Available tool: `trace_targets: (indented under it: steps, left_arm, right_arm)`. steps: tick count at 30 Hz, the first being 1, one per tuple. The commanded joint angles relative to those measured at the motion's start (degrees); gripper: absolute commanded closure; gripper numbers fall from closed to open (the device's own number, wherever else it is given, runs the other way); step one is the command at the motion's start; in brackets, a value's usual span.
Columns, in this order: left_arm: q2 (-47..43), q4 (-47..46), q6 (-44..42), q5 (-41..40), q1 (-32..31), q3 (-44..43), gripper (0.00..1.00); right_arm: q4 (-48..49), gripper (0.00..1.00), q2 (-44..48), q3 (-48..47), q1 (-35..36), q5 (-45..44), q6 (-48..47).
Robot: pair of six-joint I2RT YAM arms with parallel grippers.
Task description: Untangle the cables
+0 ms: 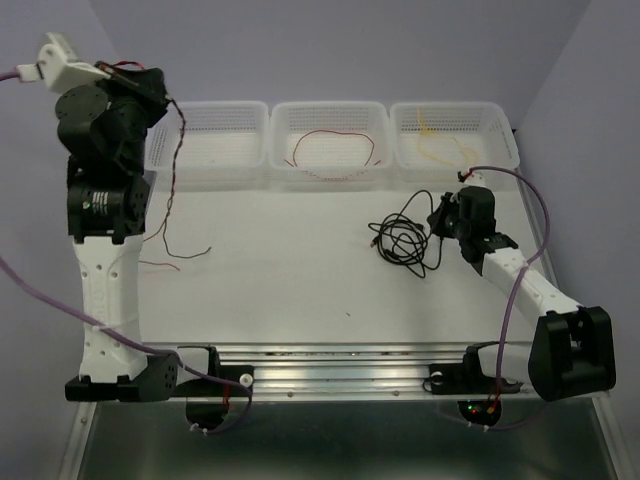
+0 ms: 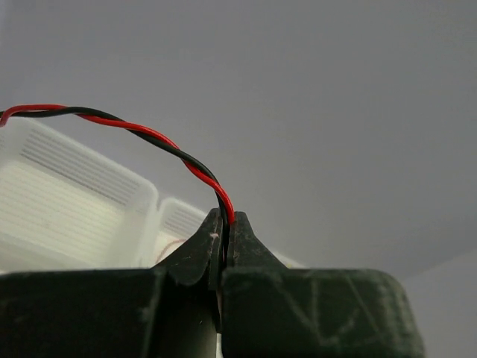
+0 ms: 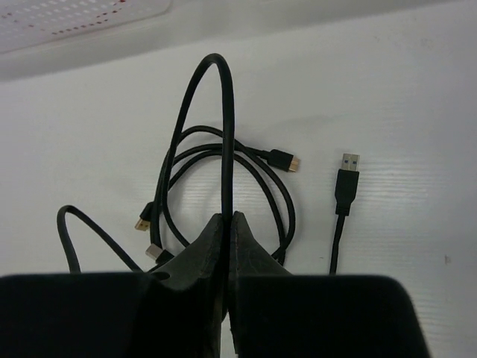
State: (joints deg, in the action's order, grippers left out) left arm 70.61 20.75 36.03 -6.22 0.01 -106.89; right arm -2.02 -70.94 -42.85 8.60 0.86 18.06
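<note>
While the tangle of the black cable [image 3: 223, 112] lies on the counter [image 1: 300, 290] just ahead of it, the right hand [image 3: 227, 220] is clamped on one raised loop, a hold suited to drawing it free. The left hand [image 2: 226, 220], held high, pinches a twisted red-and-black wire [image 2: 149, 138] whose tail seems to trail down to the counter beneath it. Beyond both hands, a red wire [image 1: 335, 132] and a yellow wire [image 1: 428, 128] lie in separate bins [image 1: 328, 105].
</note>
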Motion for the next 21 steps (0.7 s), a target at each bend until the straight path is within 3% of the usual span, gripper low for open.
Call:
trace_targets:
  steps: [1, 3, 8, 9, 11, 12, 13, 21]
  left_arm:
    - [4.6, -3.7, -3.3, 2.0, -9.1, -2.5, 1.0]
    - [5.3, -4.2, -3.4, 2.8, -11.2, -3.0, 1.0]
    - [6.9, -6.2, -4.7, 5.3, -18.1, -3.5, 1.0]
    - [7.1, -6.3, -5.4, 5.2, -20.5, -3.9, 1.0]
    - [7.6, -6.5, -5.6, 4.3, -22.6, -3.7, 1.0]
    - [7.6, -6.9, -5.8, 3.4, -24.8, -1.9, 1.0]
    - [7.8, -7.6, -5.5, 3.1, -25.9, -0.6, 1.0]
    - [11.6, -11.7, -0.9, 5.1, -36.5, 21.1, 1.0]
  right_arm:
    - [5.7, 0.97, 1.9, 1.3, 1.5, 8.8, -1.5]
    - [5.7, 0.91, 2.0, 2.1, 1.5, 8.7, -1.7]
    - [3.0, 0.46, 2.3, 1.5, 1.5, 4.5, -2.1]
    - [2.4, 0.31, 2.9, 1.3, 1.5, 3.6, -2.0]
    - [2.2, 0.18, 4.0, 1.0, 1.5, 1.0, -1.5]
    - [2.2, 0.04, 5.5, 1.0, 1.5, 0.3, -1.3]
    - [0.7, 0.0, 6.2, 1.0, 1.5, -0.2, -1.2]
    - [-2.6, 0.0, 12.5, 0.5, 1.5, -0.6, -0.2]
